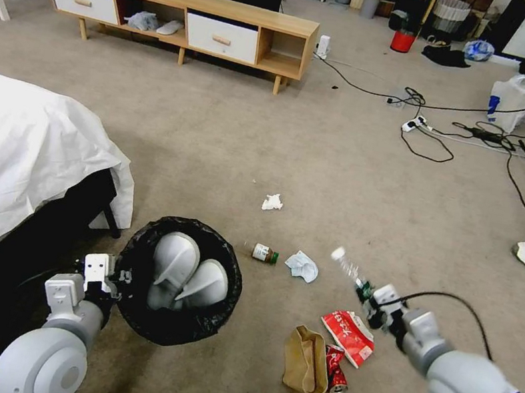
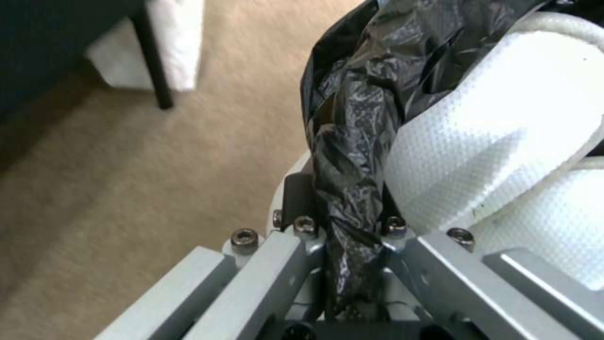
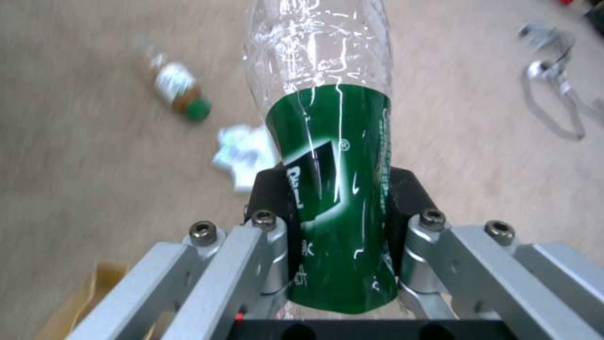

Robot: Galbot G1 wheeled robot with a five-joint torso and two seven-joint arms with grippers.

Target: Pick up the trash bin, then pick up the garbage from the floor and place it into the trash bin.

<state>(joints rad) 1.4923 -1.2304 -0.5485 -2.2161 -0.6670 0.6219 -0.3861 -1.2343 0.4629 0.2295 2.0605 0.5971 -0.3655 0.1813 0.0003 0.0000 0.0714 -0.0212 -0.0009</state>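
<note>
Both arms reach forward over the floor (image 1: 231, 143). Left gripper (image 1: 116, 279) pinches the trash bin (image 1: 177, 290) rim. Left wrist: jaws clamp the black bag (image 2: 352, 189). Right wrist: right gripper (image 3: 337, 208) clamps a green-labelled bottle (image 3: 330, 189), right of the bin.

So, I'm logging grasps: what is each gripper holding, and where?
Left gripper pinches the trash bin at its bag-covered rim; right gripper clamps the clear bottle across its green label.
</note>
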